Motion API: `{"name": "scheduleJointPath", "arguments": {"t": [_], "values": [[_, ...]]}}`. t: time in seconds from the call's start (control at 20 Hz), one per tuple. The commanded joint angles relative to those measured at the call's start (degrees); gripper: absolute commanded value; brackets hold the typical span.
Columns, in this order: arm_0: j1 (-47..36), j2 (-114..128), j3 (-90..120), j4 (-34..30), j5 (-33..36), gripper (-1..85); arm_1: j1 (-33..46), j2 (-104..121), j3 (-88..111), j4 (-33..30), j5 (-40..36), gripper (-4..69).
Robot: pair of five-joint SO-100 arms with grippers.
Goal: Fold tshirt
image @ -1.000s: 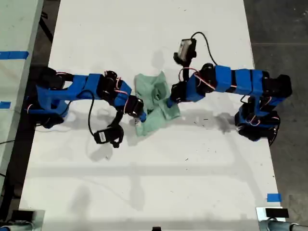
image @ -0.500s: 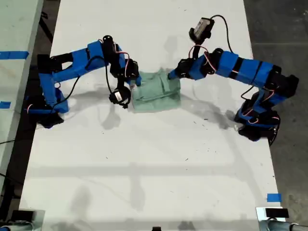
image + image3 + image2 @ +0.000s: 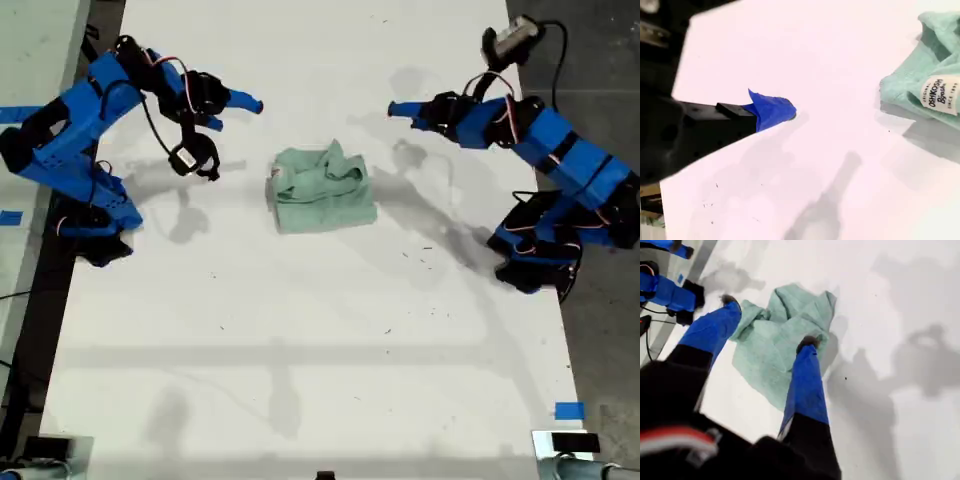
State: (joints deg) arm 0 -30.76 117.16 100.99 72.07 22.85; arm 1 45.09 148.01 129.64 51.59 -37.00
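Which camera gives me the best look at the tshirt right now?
The exterior view: the whole tshirt lies bunched on the table, clear of both arms. The first wrist view shows most of it, partly behind a finger. The second wrist view catches only an edge with its label.

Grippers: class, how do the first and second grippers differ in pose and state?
My first gripper is at the exterior view's right, my second gripper at its left. The first's jaws are spread wide; the second shows only one blue tip in its wrist view, so its state is unclear. Both sit apart from the tshirt, and neither touches it.
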Motion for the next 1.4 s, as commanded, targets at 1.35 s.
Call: {"name": "scheduleJointPath", "arguments": {"t": [1.35], "values": [[12.22, 73.48, 71.89, 9.14, -15.64, 9.8, -17.31, 45.0, 42.36, 19.16, 2.72, 7.4]]}}
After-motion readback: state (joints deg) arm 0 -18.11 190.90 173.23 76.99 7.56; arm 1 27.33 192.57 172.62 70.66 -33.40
